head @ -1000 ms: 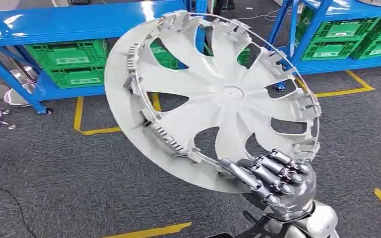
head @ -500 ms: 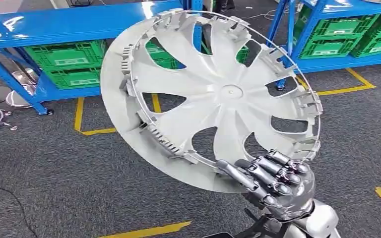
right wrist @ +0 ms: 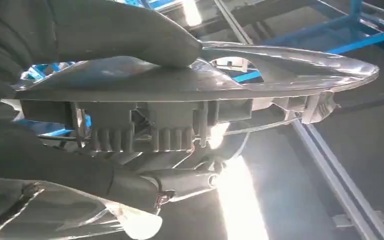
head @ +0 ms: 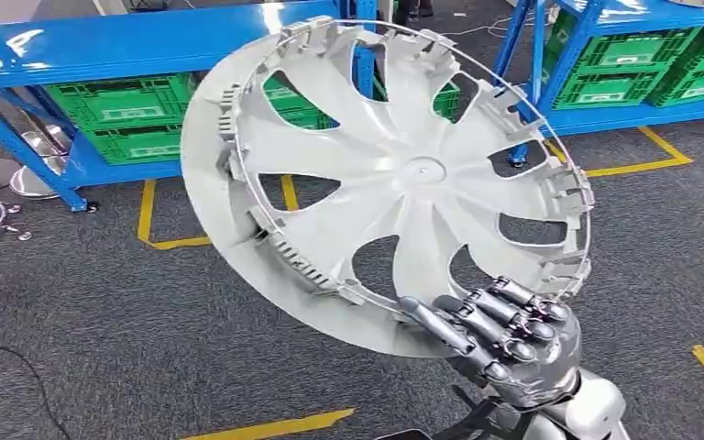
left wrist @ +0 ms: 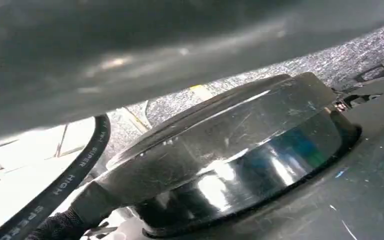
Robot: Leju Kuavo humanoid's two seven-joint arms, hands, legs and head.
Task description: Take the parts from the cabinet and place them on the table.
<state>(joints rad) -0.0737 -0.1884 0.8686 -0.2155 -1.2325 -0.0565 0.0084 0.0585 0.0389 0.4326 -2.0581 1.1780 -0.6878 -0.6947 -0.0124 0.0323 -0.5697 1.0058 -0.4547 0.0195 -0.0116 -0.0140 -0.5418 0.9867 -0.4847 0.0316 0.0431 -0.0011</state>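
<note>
Your right robot hand (head: 504,344) grips one large pale-grey plastic wheel cover (head: 394,183) by its lower rim. In the right wrist view the thumb (right wrist: 130,32) presses one face of the rim and a finger (right wrist: 180,182) hooks under the clip ring. That opposed pinch at the edge is likely why the cover stands tilted, clip side toward the head camera, above the grey carpeted floor (head: 101,339).

Left robot hand: state cannot be told from these pictures.

Count: one wheel cover in hand. Behind it stand two blue metal shelving racks (head: 101,46) holding green plastic crates (head: 128,101), at least four visible. Yellow floor tape (head: 170,243) marks the bays.

Judgement: the cover is out of the cabinet and mid-carry, with placement on the table not yet done.
</note>
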